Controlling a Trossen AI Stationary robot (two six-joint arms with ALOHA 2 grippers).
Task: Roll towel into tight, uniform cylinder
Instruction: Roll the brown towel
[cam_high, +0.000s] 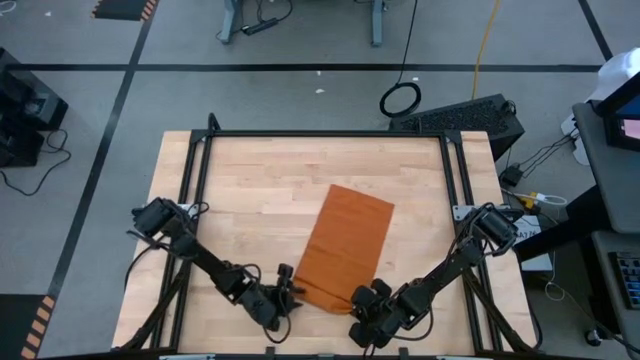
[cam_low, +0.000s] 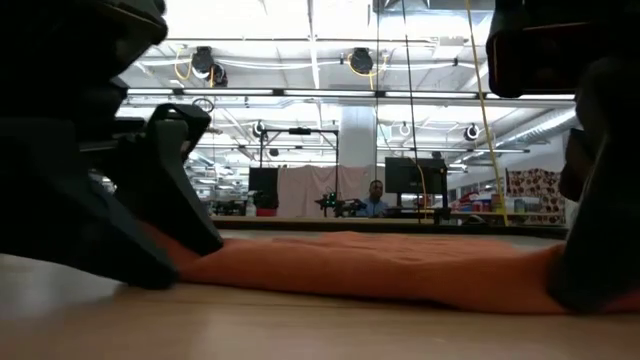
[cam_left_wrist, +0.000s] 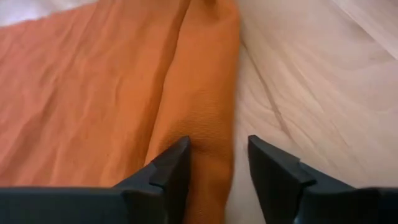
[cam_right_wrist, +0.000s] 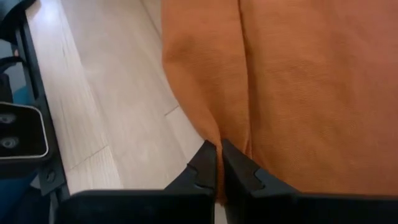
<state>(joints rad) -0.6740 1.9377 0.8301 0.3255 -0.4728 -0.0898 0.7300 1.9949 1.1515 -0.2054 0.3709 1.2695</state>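
Note:
The rust-orange towel (cam_high: 345, 245) lies flat on the wooden table, its long axis running from near to far. Its near edge is turned over into a narrow folded band (cam_left_wrist: 205, 93). My left gripper (cam_left_wrist: 217, 155) is open at the band's left end, one finger on each side of it. My right gripper (cam_right_wrist: 219, 155) is shut on the band's right end. In the low view the towel (cam_low: 380, 260) shows as a low orange ridge between the two dark grippers. My left gripper straddles the folded band (cam_left_wrist: 211, 143), slanting down from the near left. One finger (cam_left_wrist: 177, 165) lies close against the cloth. I cannot tell whether it touches. My right gripper pinches a raised crease of the folded band (cam_right_wrist: 217, 134) between its two fingers, at the towel's near right corner. The fingers slant down from the near right. The rest of the towel stays on the table.
Bare wood lies left (cam_high: 250, 210) and right (cam_high: 425, 220) of the towel. A black frame (cam_high: 320, 133) runs around the table's far and side edges. In the low view a person (cam_low: 375, 200) sits far off in the room behind.

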